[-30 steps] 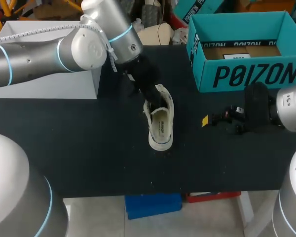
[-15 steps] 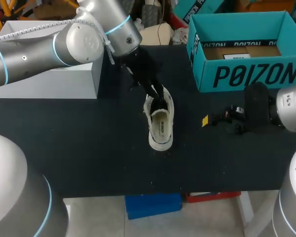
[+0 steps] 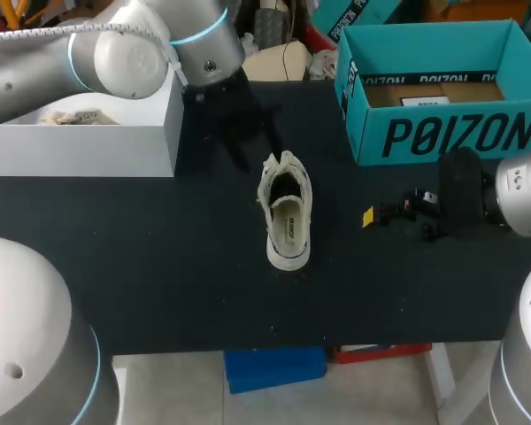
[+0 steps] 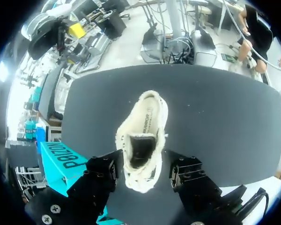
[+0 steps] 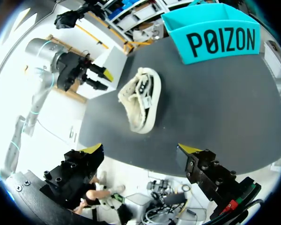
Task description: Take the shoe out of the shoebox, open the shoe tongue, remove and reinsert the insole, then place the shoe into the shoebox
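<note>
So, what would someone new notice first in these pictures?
A cream shoe stands alone in the middle of the black table. The bright teal shoebox sits open at the far right corner, and the left gripper hangs open just beyond the shoe's far end.

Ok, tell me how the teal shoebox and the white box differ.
The teal shoebox stands far right on the table, bold lettering on its side; the white box stands far left, plain. The teal shoebox holds brown cardboard, the white box a pale beige item. Both are open-topped.
</note>
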Controlling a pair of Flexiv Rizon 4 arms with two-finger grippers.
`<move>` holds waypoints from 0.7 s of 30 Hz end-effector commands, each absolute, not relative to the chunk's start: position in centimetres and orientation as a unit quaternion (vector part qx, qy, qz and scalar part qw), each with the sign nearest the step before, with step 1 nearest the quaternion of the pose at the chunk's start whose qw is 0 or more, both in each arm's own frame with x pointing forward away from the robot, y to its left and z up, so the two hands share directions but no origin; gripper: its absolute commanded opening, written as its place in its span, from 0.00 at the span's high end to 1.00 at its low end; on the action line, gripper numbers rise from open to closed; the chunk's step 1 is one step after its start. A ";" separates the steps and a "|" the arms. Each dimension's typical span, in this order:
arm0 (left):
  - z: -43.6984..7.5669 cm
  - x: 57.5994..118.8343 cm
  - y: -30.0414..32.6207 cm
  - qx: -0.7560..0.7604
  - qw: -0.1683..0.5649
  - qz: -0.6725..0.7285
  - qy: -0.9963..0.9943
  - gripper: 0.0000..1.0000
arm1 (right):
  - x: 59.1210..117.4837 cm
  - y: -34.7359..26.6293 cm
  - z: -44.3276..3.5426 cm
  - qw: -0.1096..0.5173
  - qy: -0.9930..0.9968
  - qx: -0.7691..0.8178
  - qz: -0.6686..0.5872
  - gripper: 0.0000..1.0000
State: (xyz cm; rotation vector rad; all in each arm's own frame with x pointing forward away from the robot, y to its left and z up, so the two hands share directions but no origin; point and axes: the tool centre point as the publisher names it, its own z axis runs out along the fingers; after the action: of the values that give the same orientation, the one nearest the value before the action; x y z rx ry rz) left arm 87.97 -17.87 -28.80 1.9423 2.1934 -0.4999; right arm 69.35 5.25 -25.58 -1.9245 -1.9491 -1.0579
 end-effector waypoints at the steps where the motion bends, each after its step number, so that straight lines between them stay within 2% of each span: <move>1: -29.9 87.8 -18.3 0.655 0.084 -0.171 0.731 0.25 | 69.4 5.3 -25.5 0.103 -0.660 -0.652 -0.358 0.00; 2: -30.0 87.7 -18.4 0.654 0.082 -0.177 0.731 0.02 | 69.4 5.3 -25.5 0.103 -0.660 -0.652 -0.358 0.00; 3: -30.1 87.6 -18.4 0.650 0.081 -0.182 0.733 0.00 | 69.4 5.3 -25.5 0.103 -0.660 -0.652 -0.358 0.00; 21: -30.1 87.5 -18.5 0.644 0.084 -0.189 0.736 0.00 | 69.4 5.3 -25.5 0.103 -0.660 -0.652 -0.358 0.00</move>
State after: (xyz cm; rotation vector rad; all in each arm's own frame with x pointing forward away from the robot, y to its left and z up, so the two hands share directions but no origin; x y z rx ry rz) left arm 87.51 -18.48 -29.94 1.9236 2.2015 -0.5679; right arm 69.35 5.26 -25.58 -1.9245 -1.9491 -1.0578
